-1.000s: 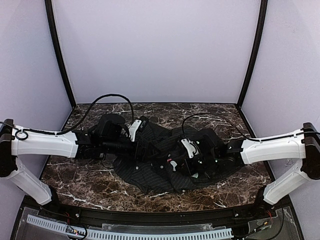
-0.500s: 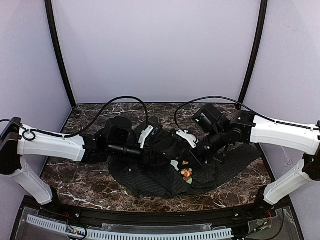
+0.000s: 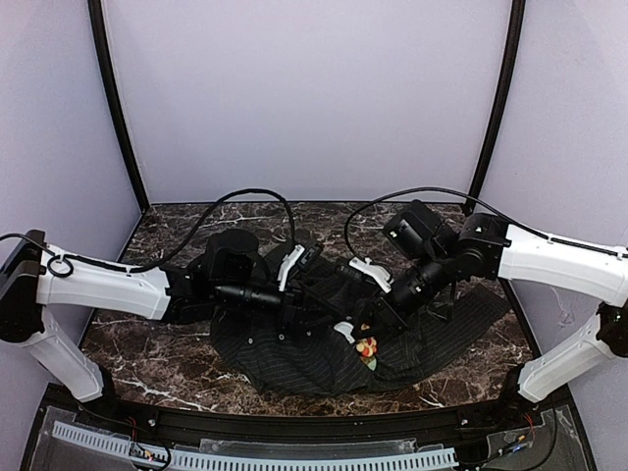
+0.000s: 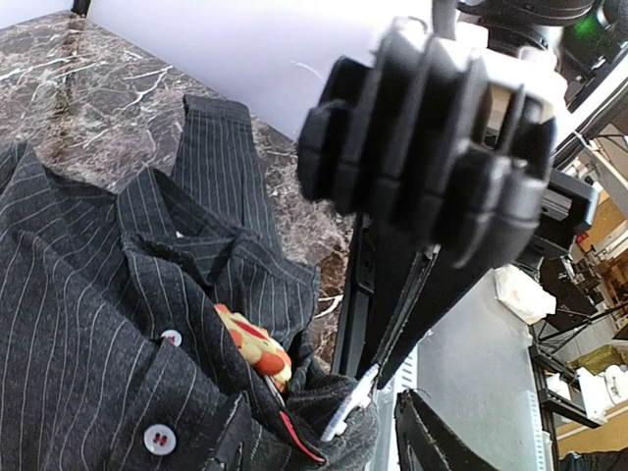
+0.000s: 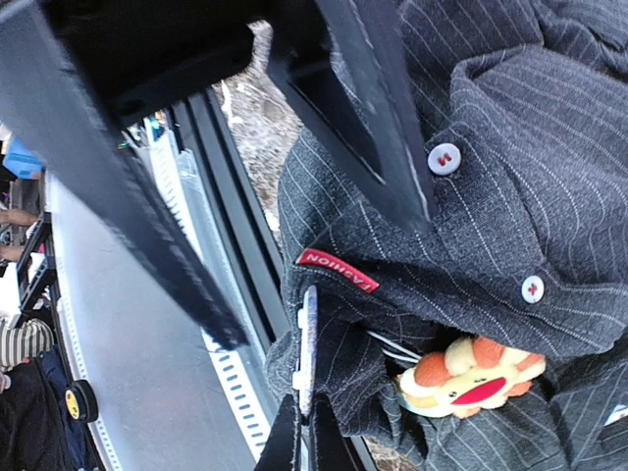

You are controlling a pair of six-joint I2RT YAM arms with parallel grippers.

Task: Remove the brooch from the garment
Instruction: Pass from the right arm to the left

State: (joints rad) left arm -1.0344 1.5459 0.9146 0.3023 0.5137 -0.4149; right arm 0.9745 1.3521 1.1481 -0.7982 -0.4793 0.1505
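The brooch is a small flower of orange, cream and red lobes pinned in a fold of the dark pinstriped garment. It also shows in the left wrist view and the right wrist view. My right gripper is shut on a thin white strip at the garment's folded edge, just left of the brooch. My left gripper is open. Its fingers straddle the fold with the red FASHION label, one tip resting on the cloth. In the top view the two grippers meet left of the brooch.
The garment lies bunched on a dark marble table. A black rail and a white perforated strip run along the near edge, close below the fold. Black cables loop over both arms. The walls stand close behind and beside.
The right arm has lifted and swung inward, its gripper now at the garment's front fold. The fold has opened and the brooch has come into view. The left gripper has shifted slightly right.
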